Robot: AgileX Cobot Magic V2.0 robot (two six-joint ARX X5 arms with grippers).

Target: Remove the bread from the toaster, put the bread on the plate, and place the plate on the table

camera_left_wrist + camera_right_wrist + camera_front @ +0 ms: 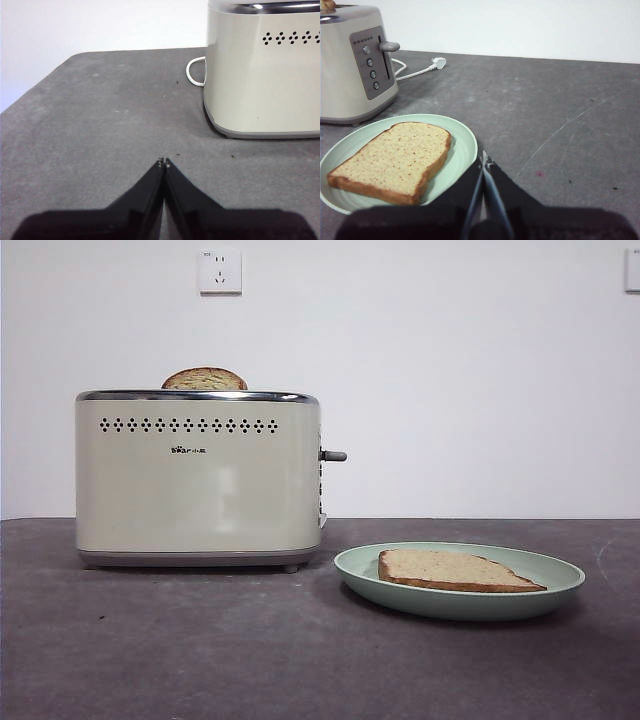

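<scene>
A slice of bread (457, 570) lies flat on the mint-green plate (360, 567), which rests on the table (200, 650) right of the toaster (198, 478). A second slice (204, 379) pokes up from a toaster slot. In the right wrist view my right gripper (484, 161) is shut and empty, just beside the plate's rim (465, 135), with the bread (395, 160) close by and the toaster (345, 70) behind. In the left wrist view my left gripper (163, 162) is shut and empty, low over the table, short of the toaster (260, 70). Neither arm shows in the front view.
The toaster's grey lever (334, 455) sticks out toward the plate. Its white cable and plug (436, 63) lie on the table behind it; the cable also shows in the left wrist view (192, 72). The table's edge (30, 92) runs beyond the left gripper.
</scene>
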